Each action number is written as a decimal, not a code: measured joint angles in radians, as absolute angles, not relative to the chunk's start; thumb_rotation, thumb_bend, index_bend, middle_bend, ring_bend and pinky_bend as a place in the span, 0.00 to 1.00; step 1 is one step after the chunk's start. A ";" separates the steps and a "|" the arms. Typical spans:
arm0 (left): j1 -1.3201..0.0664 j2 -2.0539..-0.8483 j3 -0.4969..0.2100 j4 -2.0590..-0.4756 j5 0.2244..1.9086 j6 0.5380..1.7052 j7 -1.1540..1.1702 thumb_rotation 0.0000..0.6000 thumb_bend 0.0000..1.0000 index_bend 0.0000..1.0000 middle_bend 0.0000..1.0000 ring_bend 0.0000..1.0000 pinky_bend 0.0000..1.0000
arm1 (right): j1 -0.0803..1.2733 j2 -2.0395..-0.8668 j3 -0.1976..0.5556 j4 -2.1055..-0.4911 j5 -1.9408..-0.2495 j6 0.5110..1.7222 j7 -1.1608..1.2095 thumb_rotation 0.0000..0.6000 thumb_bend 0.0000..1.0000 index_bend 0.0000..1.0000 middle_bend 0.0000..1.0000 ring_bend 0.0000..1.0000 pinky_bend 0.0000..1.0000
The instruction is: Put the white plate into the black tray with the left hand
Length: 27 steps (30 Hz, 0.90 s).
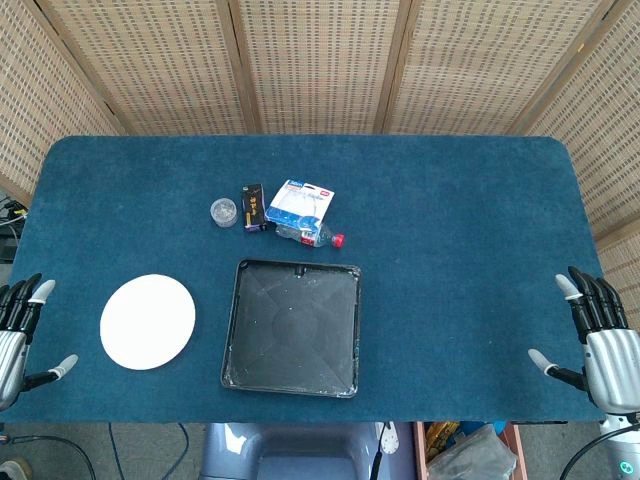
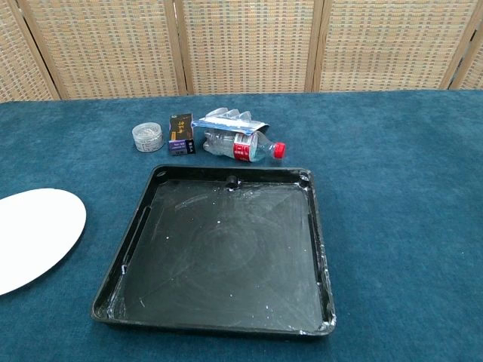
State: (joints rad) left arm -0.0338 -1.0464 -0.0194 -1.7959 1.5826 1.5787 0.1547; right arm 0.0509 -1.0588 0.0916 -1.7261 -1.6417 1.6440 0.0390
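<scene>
A round white plate [image 1: 147, 321] [image 2: 30, 236] lies flat on the blue tablecloth, left of the square black tray [image 1: 292, 327] [image 2: 226, 245], which holds nothing. My left hand [image 1: 18, 328] hovers at the table's left edge, a short way left of the plate, with fingers spread and nothing in it. At the right edge my right hand [image 1: 598, 338] also has its fingers apart and holds nothing. Neither hand shows in the chest view.
Behind the tray lie a small round clear jar [image 1: 224, 212] [image 2: 147, 136], a small black box [image 1: 254, 207] [image 2: 181, 133], a blue-and-white packet [image 1: 300, 202] [image 2: 234, 119] and a plastic bottle with a red cap [image 1: 312, 236] [image 2: 245, 145] on its side. Woven screens stand behind the table.
</scene>
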 measured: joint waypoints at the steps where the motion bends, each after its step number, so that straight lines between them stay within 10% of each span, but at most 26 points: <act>1: -0.033 -1.051 -0.020 -1.792 1.585 1.583 0.159 1.00 0.00 0.00 0.00 0.00 0.00 | 0.051 -1.059 0.092 -1.726 -1.641 1.644 0.037 1.00 0.00 0.00 0.00 0.00 0.00; 27: -0.084 -1.281 0.073 -1.442 1.639 1.393 0.062 1.00 0.00 0.00 0.00 0.00 0.00 | 0.068 -1.084 0.058 -1.744 -1.639 1.561 -0.105 1.00 0.00 0.00 0.00 0.00 0.00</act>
